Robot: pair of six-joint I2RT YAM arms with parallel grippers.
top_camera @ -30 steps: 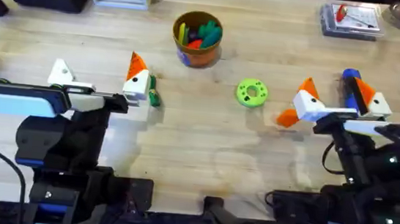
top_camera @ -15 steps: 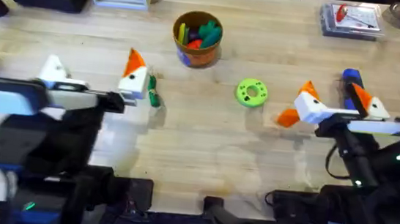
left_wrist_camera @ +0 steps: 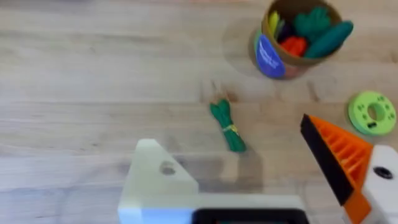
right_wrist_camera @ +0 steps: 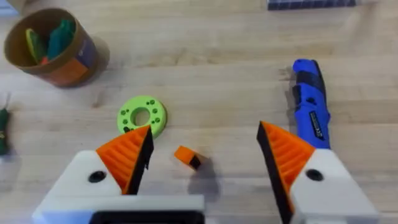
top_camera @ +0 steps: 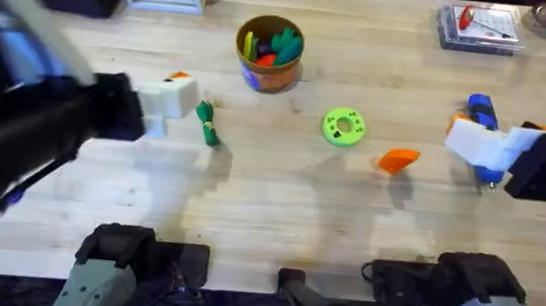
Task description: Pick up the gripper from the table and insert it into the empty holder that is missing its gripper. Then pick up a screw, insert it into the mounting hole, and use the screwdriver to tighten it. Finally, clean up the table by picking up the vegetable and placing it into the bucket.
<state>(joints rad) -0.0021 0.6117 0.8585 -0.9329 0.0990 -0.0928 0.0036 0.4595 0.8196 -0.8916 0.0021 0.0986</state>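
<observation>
Loose orange gripper finger (top_camera: 398, 161) lying right of centre on the wooden table (top_camera: 277, 214), just right of the green disc (top_camera: 344, 126), left gripper (left_wrist_camera: 267, 168) spread and empty — one bare white holder (left_wrist_camera: 158, 177), one orange pad (left_wrist_camera: 339, 155), right gripper (right_wrist_camera: 202, 158) spread and empty, blue screwdriver (top_camera: 479, 118) far right, green vegetable (top_camera: 206, 125) left of centre, bucket (top_camera: 269, 52) at upper centre.

Left gripper (left_wrist_camera: 249, 180) open, empty; right gripper (right_wrist_camera: 202, 165) open, empty.

Open tabletop (top_camera: 277, 214) along the near half. Blocking the middle: green disc (top_camera: 343, 126), loose orange finger (top_camera: 398, 160), toy vegetable (top_camera: 206, 125). Farther back, bucket (top_camera: 270, 52); screwdriver (top_camera: 481, 118) at right.
</observation>
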